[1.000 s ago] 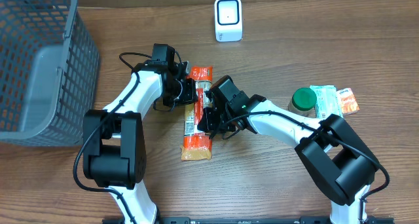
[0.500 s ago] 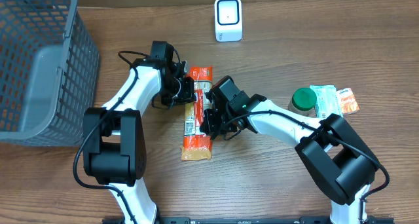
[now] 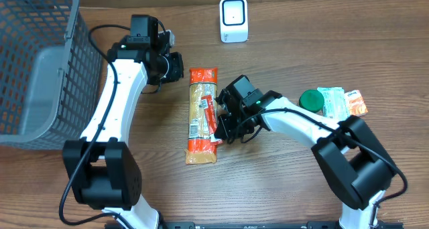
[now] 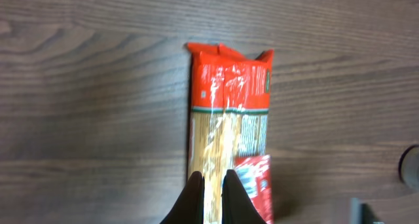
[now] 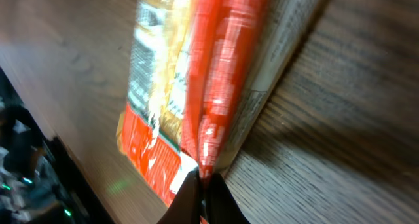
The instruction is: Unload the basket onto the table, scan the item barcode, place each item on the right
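Note:
The item is a slim red packet, lying on a long spaghetti packet [image 3: 200,115] with orange-red ends. My right gripper [image 3: 223,124] is shut on the slim red packet, pinching it at the fingertips [image 5: 205,179]. My left gripper [image 3: 179,65] hovers up and left of the spaghetti packet's top end, shut with nothing held. In the left wrist view its fingertips [image 4: 211,185] hang above the spaghetti packet [image 4: 229,112]. The white scanner [image 3: 234,19] stands at the back. I cannot make out a barcode.
A grey mesh basket [image 3: 40,61] fills the left side. A green-lidded jar [image 3: 310,100] and small packets [image 3: 342,102] lie at the right.
My left arm has pulled away from the packet, up and to the left. My right gripper has shut on the slim red packet and shifted slightly right.

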`<control>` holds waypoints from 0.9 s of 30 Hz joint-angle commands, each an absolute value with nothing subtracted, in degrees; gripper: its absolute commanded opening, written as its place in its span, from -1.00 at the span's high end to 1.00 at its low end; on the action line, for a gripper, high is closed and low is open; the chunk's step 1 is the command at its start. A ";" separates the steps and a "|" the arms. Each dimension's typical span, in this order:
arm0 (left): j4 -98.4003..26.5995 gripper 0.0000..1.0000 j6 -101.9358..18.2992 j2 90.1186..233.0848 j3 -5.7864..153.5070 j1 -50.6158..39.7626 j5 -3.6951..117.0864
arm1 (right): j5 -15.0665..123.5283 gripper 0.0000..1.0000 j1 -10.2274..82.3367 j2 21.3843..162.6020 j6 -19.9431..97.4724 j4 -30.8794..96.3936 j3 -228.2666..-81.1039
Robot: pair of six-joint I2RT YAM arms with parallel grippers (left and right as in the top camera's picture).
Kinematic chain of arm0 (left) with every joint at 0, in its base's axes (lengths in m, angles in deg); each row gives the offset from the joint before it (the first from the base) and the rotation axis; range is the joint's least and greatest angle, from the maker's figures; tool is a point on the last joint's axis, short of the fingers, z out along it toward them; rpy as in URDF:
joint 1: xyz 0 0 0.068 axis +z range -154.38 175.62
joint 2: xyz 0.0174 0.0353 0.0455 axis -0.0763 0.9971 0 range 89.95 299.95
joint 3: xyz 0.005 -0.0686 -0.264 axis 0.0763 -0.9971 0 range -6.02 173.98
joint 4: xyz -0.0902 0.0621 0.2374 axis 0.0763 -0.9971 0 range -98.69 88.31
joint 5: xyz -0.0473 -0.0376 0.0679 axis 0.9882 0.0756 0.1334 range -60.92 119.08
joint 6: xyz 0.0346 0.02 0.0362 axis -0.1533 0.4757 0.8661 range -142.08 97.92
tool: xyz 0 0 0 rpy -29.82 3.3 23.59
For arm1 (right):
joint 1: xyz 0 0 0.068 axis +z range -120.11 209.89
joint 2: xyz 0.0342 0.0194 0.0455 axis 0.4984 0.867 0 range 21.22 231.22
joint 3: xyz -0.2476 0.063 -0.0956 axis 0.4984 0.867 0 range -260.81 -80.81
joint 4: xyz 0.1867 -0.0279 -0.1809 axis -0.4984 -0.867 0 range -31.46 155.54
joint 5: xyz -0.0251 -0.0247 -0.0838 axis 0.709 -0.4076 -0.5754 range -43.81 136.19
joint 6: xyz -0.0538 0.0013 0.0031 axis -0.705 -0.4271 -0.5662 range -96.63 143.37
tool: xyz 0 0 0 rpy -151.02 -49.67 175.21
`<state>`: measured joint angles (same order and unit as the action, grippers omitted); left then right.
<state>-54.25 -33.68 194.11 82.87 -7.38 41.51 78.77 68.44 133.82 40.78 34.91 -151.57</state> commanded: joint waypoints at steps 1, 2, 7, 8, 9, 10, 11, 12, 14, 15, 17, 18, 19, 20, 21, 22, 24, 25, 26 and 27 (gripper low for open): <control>-56.83 0.92 -30.11 193.57 83.61 -7.30 40.22 | 79.51 0.93 68.09 129.05 26.57 33.29 -151.37; -57.77 0.92 -28.58 193.57 83.61 -7.21 40.83 | 79.53 0.93 68.06 128.90 24.91 32.44 -151.37; -62.47 -0.42 -22.68 193.57 83.61 -5.44 52.83 | 82.13 0.93 66.60 128.90 24.08 31.28 -151.37; -63.08 -0.43 -21.98 193.57 83.61 -4.93 56.04 | 84.05 0.93 66.12 128.90 23.57 31.50 -151.37; -63.60 -0.43 -21.28 193.57 83.61 -4.54 58.99 | 86.15 0.93 65.51 128.90 23.01 31.68 -151.40; -64.11 -0.43 -20.54 193.57 83.61 -4.19 61.77 | 88.25 0.93 64.89 128.90 22.83 31.87 -151.37; -64.39 -0.42 -20.23 193.57 83.61 -3.95 63.73 | 89.87 0.93 64.41 128.90 22.83 32.07 -151.37; -64.59 -0.43 -19.93 193.59 83.61 -3.67 65.02 | 92.19 0.93 63.80 128.90 22.74 32.48 -151.40; -64.85 -0.44 -19.62 193.59 83.61 -3.65 64.83 | 98.41 0.93 62.71 128.90 20.84 33.21 -151.40; -64.92 -0.43 -19.36 193.59 83.61 -3.65 64.61 | 101.93 0.93 62.23 128.90 19.88 33.64 -151.40; -64.94 -0.41 -19.27 193.59 83.46 -3.65 64.63 | 106.26 0.93 61.66 128.90 19.88 34.52 -151.40; -64.96 -0.41 -19.27 193.59 83.37 -3.65 64.65 | 108.32 0.93 61.55 128.90 19.88 34.98 -151.40; -64.96 -0.40 -19.29 193.59 83.32 -3.65 64.65 | 110.02 0.93 61.53 128.90 19.88 35.41 -151.40; -64.92 -0.40 -19.29 193.59 83.26 -3.65 64.65 | 111.35 0.93 61.53 128.90 19.88 35.81 -151.40; -64.92 -0.39 -19.29 193.59 83.26 -3.65 64.67 | 112.84 0.93 61.53 128.90 19.88 36.42 -151.40; -64.92 -0.38 -19.34 193.59 83.26 -3.65 64.72 | 113.52 0.93 61.53 128.90 19.90 36.81 -151.40; -64.92 -0.36 -19.51 193.59 83.26 -3.69 65.18 | 113.89 0.93 61.53 128.90 19.90 37.66 -151.40; -64.94 -0.34 -19.51 193.59 83.26 -3.69 65.68 | 113.89 0.93 61.53 128.90 19.92 38.19 -151.40; -64.96 -0.31 -19.51 193.59 83.26 -3.71 66.31 | 113.91 0.93 61.53 128.90 20.16 38.80 -151.40; -64.98 -0.29 -19.54 193.59 83.26 -3.71 66.84 | 114.00 0.93 61.53 128.90 20.34 39.39 -151.40</control>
<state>-64.92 -20.56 193.90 82.95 -3.62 63.82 110.04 61.46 130.45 20.99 38.21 -151.57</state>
